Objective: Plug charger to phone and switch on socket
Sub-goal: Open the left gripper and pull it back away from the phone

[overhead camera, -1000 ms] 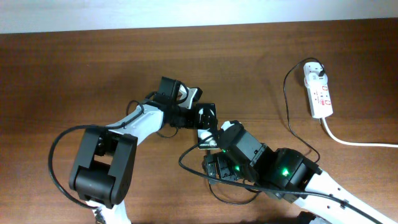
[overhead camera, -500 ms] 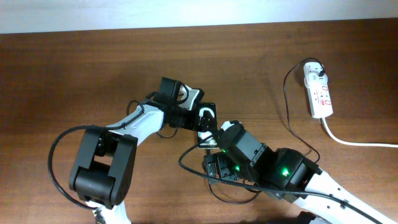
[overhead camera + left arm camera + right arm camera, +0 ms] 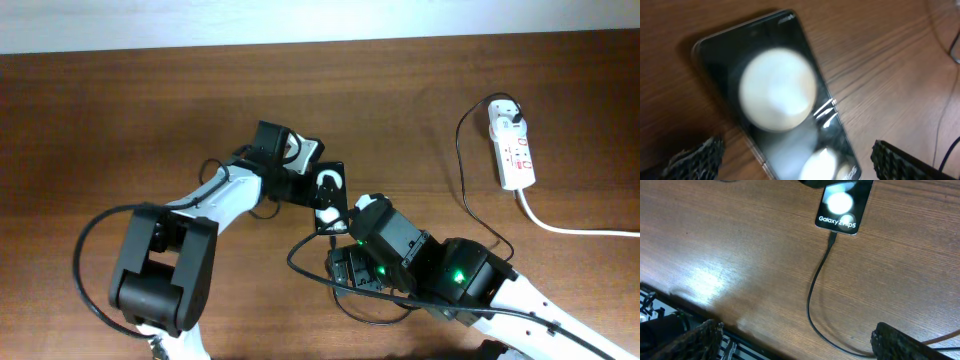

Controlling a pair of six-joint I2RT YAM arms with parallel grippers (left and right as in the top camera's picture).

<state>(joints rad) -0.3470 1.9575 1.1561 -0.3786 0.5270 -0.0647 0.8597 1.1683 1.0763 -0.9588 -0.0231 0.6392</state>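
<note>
The phone (image 3: 777, 95) lies flat on the wooden table, black and glossy with two white round spots. My left gripper (image 3: 800, 156) is open just above it, with fingers on either side of its near end. In the overhead view the phone (image 3: 328, 196) sits between my left gripper (image 3: 306, 184) and my right gripper (image 3: 358, 216). In the right wrist view the charger cable (image 3: 812, 287) runs to the lettered end of the phone (image 3: 840, 207), and its tip sits at the phone's edge. My right gripper (image 3: 797, 336) is open and empty, back from the phone above the cable.
The socket (image 3: 512, 150) lies at the far right with a white plug (image 3: 506, 112) in its far end. Its thick white cord (image 3: 575, 229) runs off to the right. The black cable (image 3: 463, 165) trails from the plug and loops under my right arm.
My left gripper has shifted slightly left, and more of the phone's white spots now shows. The right arm, cable and socket have not moved.
</note>
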